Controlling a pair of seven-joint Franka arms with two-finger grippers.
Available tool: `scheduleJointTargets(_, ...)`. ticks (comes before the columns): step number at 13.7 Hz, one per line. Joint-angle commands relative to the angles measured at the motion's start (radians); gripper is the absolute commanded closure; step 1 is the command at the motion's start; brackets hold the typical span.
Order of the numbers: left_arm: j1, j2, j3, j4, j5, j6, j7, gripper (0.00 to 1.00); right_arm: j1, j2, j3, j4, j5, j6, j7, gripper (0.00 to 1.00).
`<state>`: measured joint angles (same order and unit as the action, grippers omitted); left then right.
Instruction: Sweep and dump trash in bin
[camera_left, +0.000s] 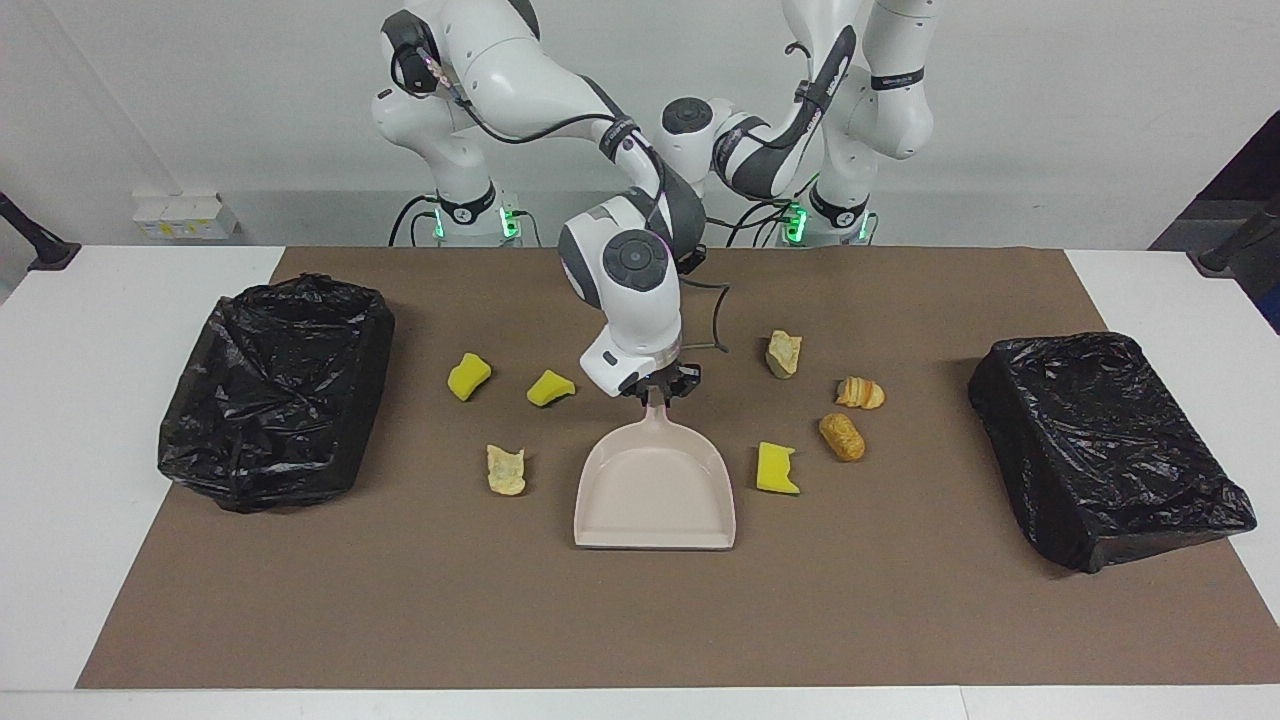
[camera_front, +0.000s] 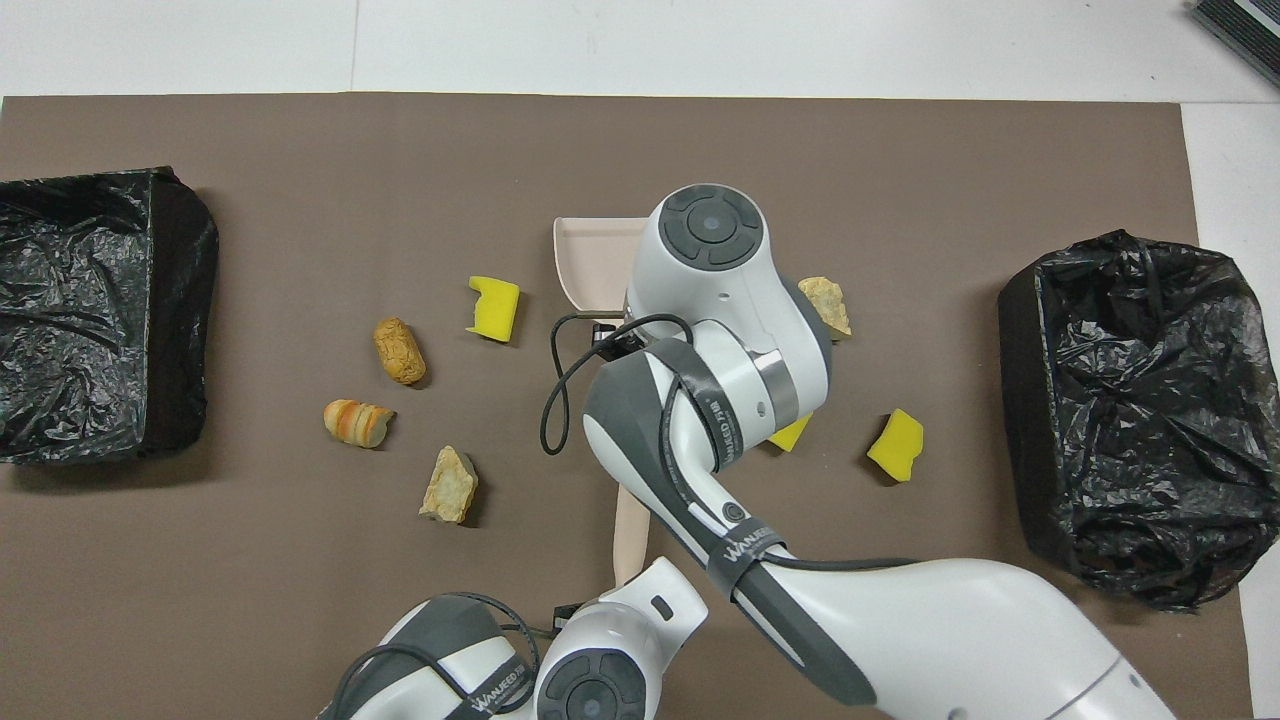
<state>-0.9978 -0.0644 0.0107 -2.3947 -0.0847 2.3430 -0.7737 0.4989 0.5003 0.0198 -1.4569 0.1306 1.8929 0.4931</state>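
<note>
The right gripper (camera_left: 655, 389) is clasping the dustpan (camera_left: 655, 490) handle with closed fingers amid trash (camera_left: 777, 468); the left gripper, hidden, is closed.

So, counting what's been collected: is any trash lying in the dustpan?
No, the dustpan holds nothing; its pale tray shows bare in the facing view.

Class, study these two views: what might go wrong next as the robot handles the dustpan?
1. The right gripper grips the dustpan only by its handle, so the pan may swivel or slip.
2. The pan's side wall could knock the pale bread lump beside it away instead of scooping it up.
</note>
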Motion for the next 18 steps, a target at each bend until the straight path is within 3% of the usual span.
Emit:
scheduleJointTargets(1, 0.022, -0.052, 0.006, 0.037, -0.009, -0.152, 0.001, 1.0, -0.066, -0.115, 0.003, -0.02, 0.0, -0.134, -0.208, 1.0)
scheduleJointTargets(6, 0.204, -0.192, 0.008, 0.054, -0.009, -0.345, -0.006, 1.0, -0.195, -0.23, 0.003, -0.025, -0.092, -0.331, -0.617, 1.0)
scheduleJointTargets(8, 0.312, -0.206, 0.008, 0.086, -0.009, -0.378, -0.006, 1.0, -0.213, -0.249, 0.006, -0.031, -0.147, -0.373, -0.771, 1.0)
scheduleJointTargets(10, 0.413, -0.19, 0.006, 0.12, 0.002, -0.386, 0.005, 1.0, -0.224, -0.288, 0.006, -0.123, -0.154, -0.313, -0.945, 1.0)
scheduleJointTargets(12, 0.519, -0.178, 0.006, 0.12, 0.038, -0.384, 0.06, 1.0, -0.261, -0.324, 0.008, -0.251, -0.149, -0.142, -1.168, 1.0)
scheduleJointTargets(16, 0.775, -0.132, 0.006, 0.121, 0.049, -0.361, 0.374, 1.0, -0.243, -0.321, 0.009, -0.255, -0.182, -0.107, -1.518, 1.0)
scheduleJointTargets(18, 0.85, -0.083, 0.006, 0.123, 0.051, -0.32, 0.447, 1.0, -0.186, -0.31, 0.009, -0.27, -0.229, -0.097, -1.652, 1.0)
